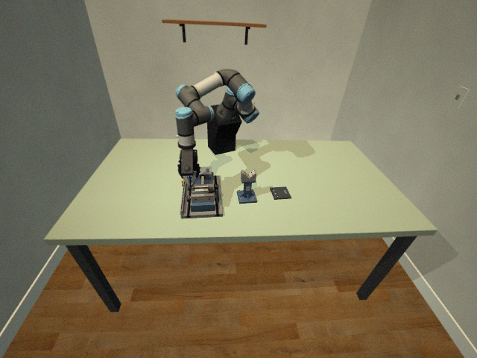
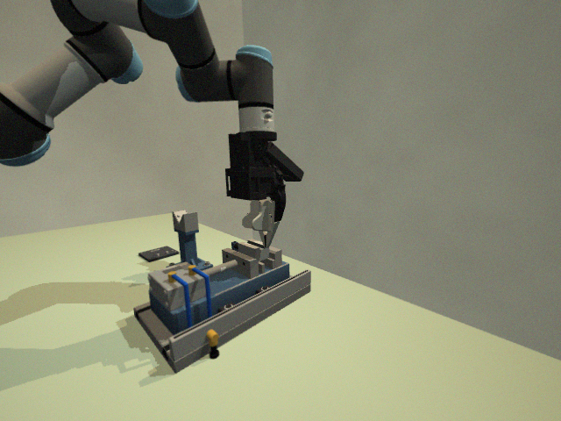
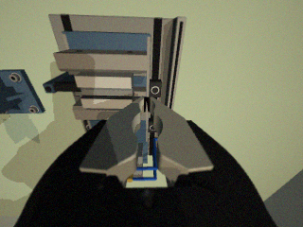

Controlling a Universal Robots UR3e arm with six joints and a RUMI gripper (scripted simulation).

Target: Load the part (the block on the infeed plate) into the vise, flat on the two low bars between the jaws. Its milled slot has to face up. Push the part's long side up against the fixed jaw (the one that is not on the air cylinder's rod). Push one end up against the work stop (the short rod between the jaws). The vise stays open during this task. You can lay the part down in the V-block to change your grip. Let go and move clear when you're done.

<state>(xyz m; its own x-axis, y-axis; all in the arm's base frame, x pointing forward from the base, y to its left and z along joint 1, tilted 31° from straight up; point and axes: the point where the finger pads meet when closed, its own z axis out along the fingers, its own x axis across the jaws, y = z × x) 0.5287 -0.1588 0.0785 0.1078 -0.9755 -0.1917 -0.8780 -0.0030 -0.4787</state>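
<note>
The part (image 1: 200,189) (image 2: 263,254) (image 3: 106,82) lies between the vise jaws, its slot seeming to face up. The fixed jaw (image 1: 203,198) (image 2: 275,256) (image 3: 101,61) is close alongside one long side; contact cannot be told. The moving jaw (image 2: 238,262) (image 3: 106,113) is on the other side, on the cylinder's rod. The work stop (image 3: 71,87) is by the part's left end in the wrist view; whether they touch is unclear. My gripper (image 2: 266,246) (image 3: 146,97) is shut and empty, its tips low at the part's other end. The low bars are hidden.
The V-block (image 1: 248,176) (image 2: 186,222) stands beside the vise on a blue post. The infeed plate (image 1: 280,192) (image 2: 158,253) bears no part. The air cylinder (image 2: 176,286) has blue hoses (image 2: 208,289). A raised rail (image 2: 244,324) runs along the vise's outer side.
</note>
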